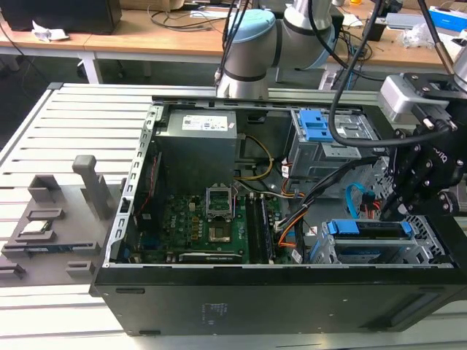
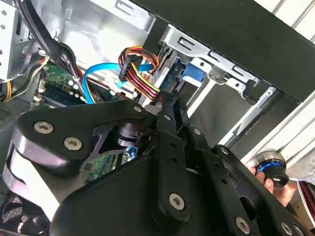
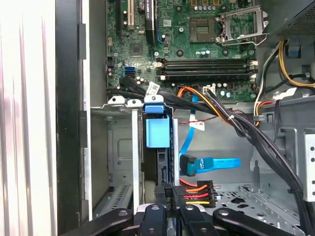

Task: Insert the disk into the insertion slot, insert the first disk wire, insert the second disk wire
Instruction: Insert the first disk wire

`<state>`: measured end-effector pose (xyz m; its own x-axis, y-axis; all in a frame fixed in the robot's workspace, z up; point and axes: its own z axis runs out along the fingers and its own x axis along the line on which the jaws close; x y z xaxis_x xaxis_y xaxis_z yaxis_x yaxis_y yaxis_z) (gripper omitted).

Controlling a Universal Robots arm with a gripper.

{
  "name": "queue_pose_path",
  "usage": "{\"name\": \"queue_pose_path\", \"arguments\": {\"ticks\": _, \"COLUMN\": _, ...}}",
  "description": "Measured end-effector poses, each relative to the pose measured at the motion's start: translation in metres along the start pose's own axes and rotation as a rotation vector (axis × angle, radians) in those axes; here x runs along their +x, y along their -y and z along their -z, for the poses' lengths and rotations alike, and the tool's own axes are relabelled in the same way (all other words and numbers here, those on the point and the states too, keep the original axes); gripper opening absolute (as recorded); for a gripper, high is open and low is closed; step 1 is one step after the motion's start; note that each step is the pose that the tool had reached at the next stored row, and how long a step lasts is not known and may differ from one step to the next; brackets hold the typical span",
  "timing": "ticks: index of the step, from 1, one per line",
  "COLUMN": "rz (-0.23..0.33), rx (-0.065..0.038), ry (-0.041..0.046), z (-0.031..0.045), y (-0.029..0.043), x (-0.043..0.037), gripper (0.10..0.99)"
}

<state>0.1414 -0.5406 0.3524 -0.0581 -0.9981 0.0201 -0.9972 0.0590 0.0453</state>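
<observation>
The disk (image 1: pixel 368 228), in its bright blue carrier (image 3: pixel 154 132), sits inside the insertion slot (image 1: pixel 379 253), a low silver cage (image 3: pixel 118 147) at the case's corner on the exterior view's right. My gripper (image 3: pixel 168 192) hangs over the disk's back end. Its thin fingers (image 2: pixel 170 105) are shut on the plug end of the first disk wire (image 3: pixel 194 191), the orange, red, yellow and black bundle (image 2: pixel 142 81). The second disk wire (image 3: pixel 211 163), a flat light-blue cable, lies loose beside it. It curves in a loop (image 1: pixel 355 198) over the case floor, and its plug is free.
A taller grey cage with a blue latch (image 1: pixel 321 135) stands behind the slot. The power supply (image 1: pixel 197 142) and motherboard (image 1: pixel 197 222) lie toward the exterior view's left. Thick black cables (image 3: pixel 246 128) cross near the slot. A hand (image 2: pixel 280 189) holds a round knob outside the case.
</observation>
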Motion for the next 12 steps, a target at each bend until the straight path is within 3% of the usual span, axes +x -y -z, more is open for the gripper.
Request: {"name": "queue_pose_path", "arguments": {"ticks": 12, "rz": 0.0, "rx": 0.0, "ry": -0.0003, "z": -0.009, "y": 0.004, "x": -0.0001, "gripper": 0.169}}
